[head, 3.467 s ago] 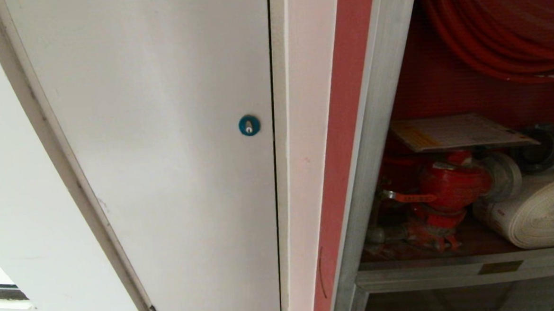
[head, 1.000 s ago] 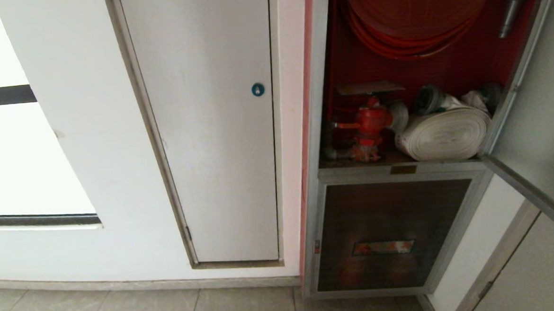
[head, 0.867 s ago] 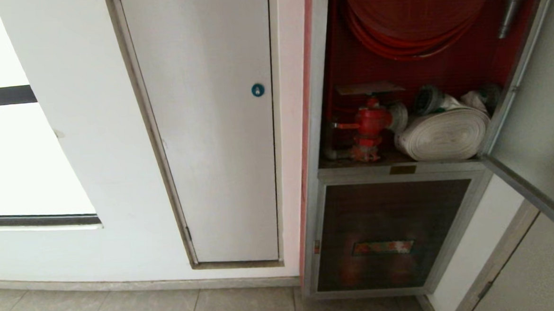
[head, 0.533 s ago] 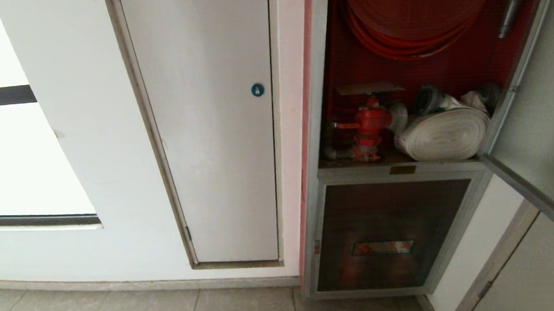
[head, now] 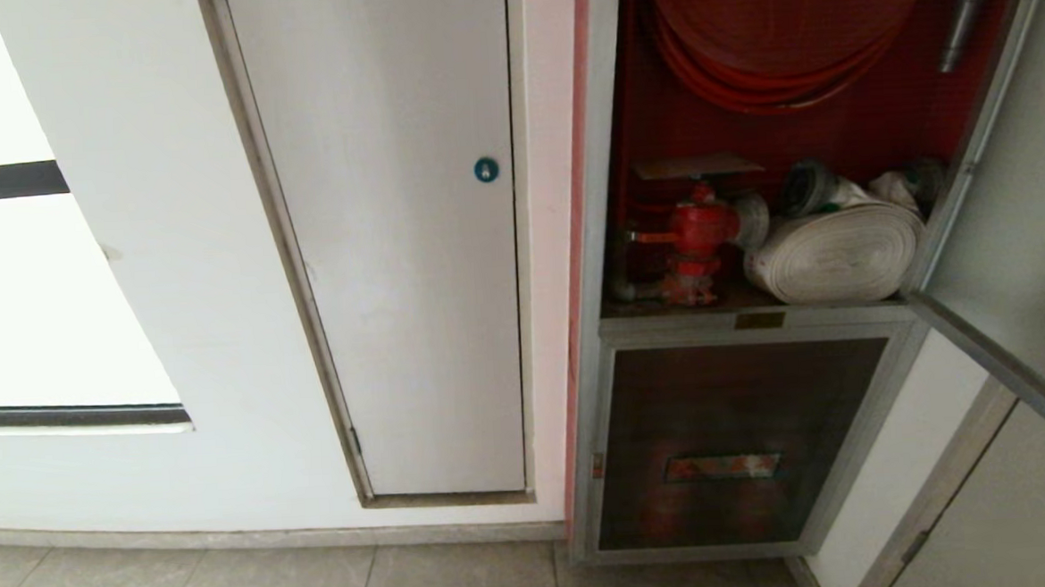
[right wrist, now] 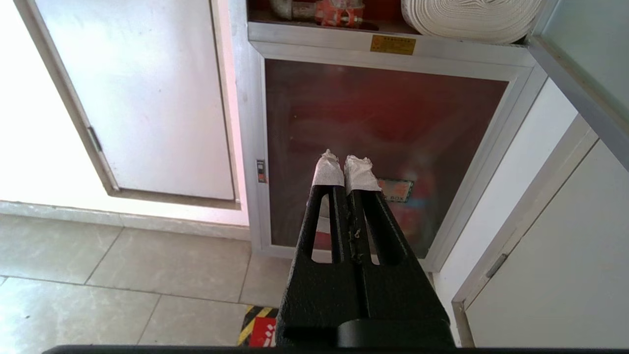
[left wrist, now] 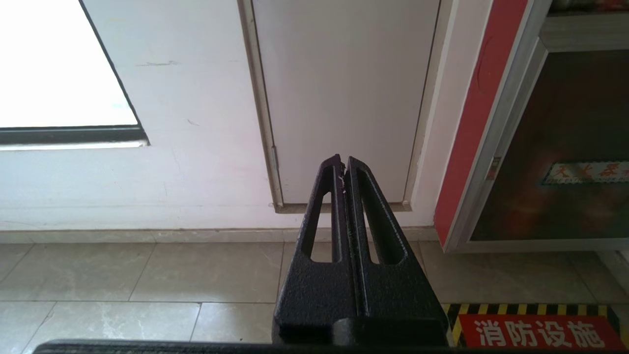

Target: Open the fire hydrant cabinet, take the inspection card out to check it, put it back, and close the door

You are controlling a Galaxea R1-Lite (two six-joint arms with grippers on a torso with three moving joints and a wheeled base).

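Observation:
The fire hydrant cabinet [head: 593, 236] stands open on the right of the head view, red inside, with a red hose reel [head: 777, 38] above. A tan inspection card [head: 699, 166] lies flat on top of the red valve [head: 698, 231], next to a white rolled hose [head: 833, 255]. The door [head: 1012, 241] is swung out to the right. Neither arm shows in the head view. My left gripper [left wrist: 342, 164] is shut and empty, low before the white wall. My right gripper [right wrist: 344, 164], with white-taped tips, is shut and empty in front of the cabinet's lower part.
A white panel [head: 395, 246] with a blue round lock [head: 486, 169] is left of the cabinet. Under the shelf is a smaller dark glass panel [head: 736, 443] with a reddish label. The floor is tiled, with a red striped floor marking [left wrist: 535, 332]. A bright window [head: 31, 301] is far left.
Since the earliest frame the camera has drawn back, so the whole cabinet, the lower panel and the floor now show. Over the last second nothing has moved.

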